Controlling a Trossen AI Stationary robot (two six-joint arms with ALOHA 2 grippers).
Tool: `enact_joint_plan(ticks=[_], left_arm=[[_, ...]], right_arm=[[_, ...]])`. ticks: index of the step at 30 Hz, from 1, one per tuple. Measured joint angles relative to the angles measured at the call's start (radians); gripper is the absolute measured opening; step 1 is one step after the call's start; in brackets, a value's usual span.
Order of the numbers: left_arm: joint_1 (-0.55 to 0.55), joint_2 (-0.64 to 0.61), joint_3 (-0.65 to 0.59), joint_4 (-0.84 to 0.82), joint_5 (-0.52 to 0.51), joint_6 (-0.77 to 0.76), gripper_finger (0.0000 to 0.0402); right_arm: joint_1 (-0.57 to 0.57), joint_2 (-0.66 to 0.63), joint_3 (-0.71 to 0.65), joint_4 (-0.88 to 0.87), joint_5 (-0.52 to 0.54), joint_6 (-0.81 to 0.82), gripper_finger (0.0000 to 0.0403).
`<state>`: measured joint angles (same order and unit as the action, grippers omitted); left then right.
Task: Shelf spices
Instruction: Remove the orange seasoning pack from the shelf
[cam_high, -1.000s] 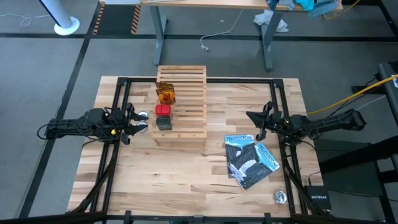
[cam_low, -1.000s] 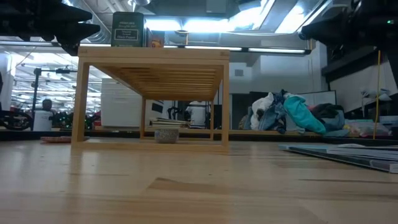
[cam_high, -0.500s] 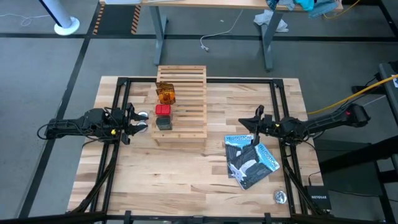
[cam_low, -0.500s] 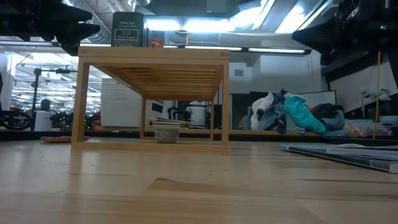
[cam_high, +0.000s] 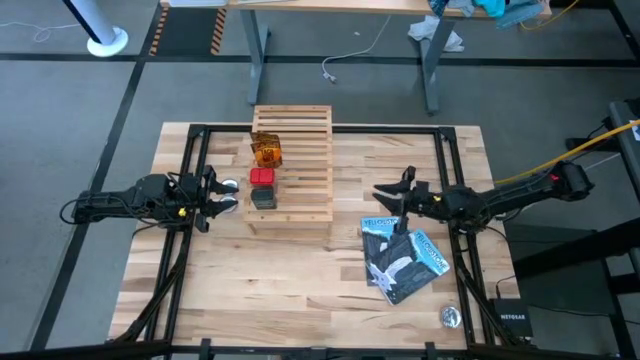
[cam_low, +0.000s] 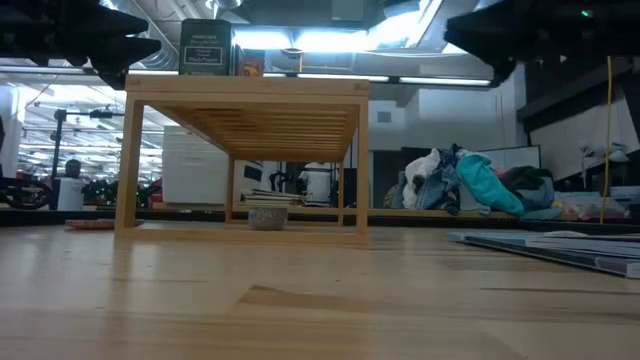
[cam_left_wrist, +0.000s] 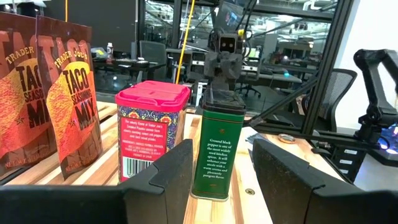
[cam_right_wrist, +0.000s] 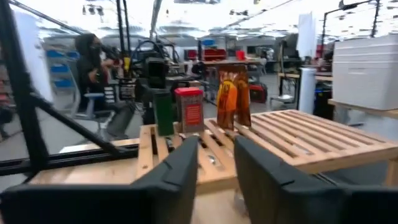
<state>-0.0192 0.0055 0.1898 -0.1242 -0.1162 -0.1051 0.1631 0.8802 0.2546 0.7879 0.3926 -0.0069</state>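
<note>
Spices (cam_high: 263, 175) line the shelf (cam_high: 300, 165), arms flanking.

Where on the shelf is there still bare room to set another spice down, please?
The shelf is bare along its right side and far end, right of the taco packets, red box and dark tin. Those three crowd the left edge in a row, close to the left gripper. The right gripper is off the shelf's right.

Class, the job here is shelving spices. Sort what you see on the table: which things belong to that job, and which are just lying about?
Belong to the job:
- wooden shelf
- taco seasoning packets
- red spice box
- dark green spice tin

Just lying about:
- blue-and-black booklets
- round silver tin near the table's corner
</note>
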Motion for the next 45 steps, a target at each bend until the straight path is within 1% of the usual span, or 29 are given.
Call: enact_joint_plan(ticks=[4,7,13,18,26,34,40,45], left_arm=[[0.0,0.0,0.0,0.0,0.0,0.0,0.0162],[0.0,0.0,0.0,0.0,0.0,0.0,0.0162],[0.0,0.0,0.0,-0.003,0.0,0.0,0.0162],[0.0,0.0,0.0,-0.006,0.0,0.0,0.0162],[0.0,0.0,0.0,-0.033,0.0,0.0,0.0162],[0.0,0.0,0.0,-0.142,0.0,0.0,0.0162],[0.0,-0.001,0.0,-0.269,0.001,0.0,0.0162],[0.0,0.0,0.0,-0.393,0.0,0.0,0.0162]], right_arm=[[0.0,0.118,0.122,-0.048,0.058,-0.05,0.0165],[-0.021,0.212,0.234,-0.094,0.051,-0.107,0.0179],[-0.138,0.392,0.466,-0.288,-0.066,-0.107,0.0181],[-0.238,0.53,0.612,-0.343,-0.201,-0.105,0.0181],[-0.357,0.684,0.761,-0.344,-0.379,-0.106,0.0182],[-0.427,0.803,0.887,-0.344,-0.534,-0.107,0.0182],[-0.428,0.88,0.967,-0.342,-0.57,-0.11,0.0182],[-0.426,0.923,1.017,-0.342,-0.571,-0.128,0.0182]])
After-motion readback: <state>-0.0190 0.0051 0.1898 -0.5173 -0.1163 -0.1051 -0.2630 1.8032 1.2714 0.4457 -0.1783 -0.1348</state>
